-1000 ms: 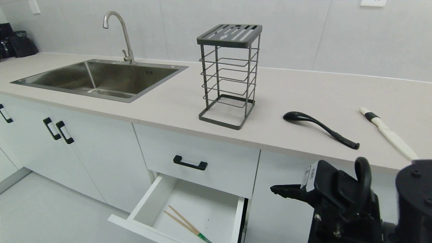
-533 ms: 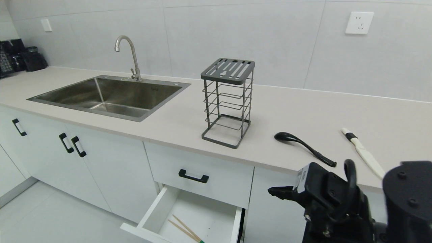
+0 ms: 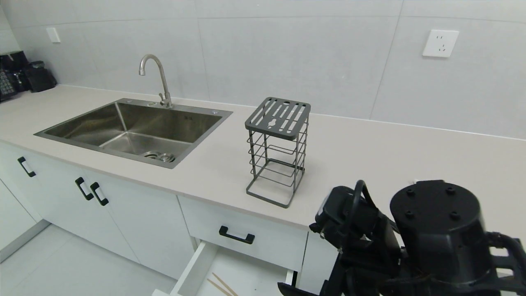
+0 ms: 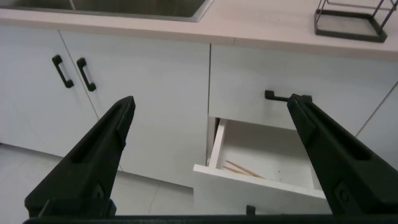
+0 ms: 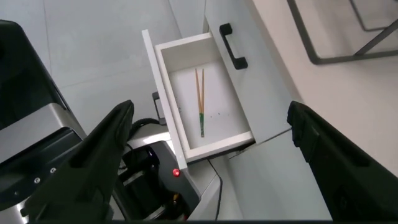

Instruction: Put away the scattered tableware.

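Chopsticks (image 5: 200,102) lying paired in open drawer (image 5: 163,93) under desk (image 3: 370,156). Judging light, stiff, slippery, apt to roll; favouring pinch across both mid-length. Left gripper (image 4: 211,102) and right gripper (image 5: 211,111) holding fingers apart, empty.

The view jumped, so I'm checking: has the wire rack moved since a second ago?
No. The rack keeps its spot beside the sink; the camera shifted.

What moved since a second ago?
Mostly the head camera shifted, so the whole picture slid. The right arm now covers the counter spot where the black ladle and white knife showed. Nothing was grabbed or dropped. The rack, sink and open drawer with chopsticks stayed put.
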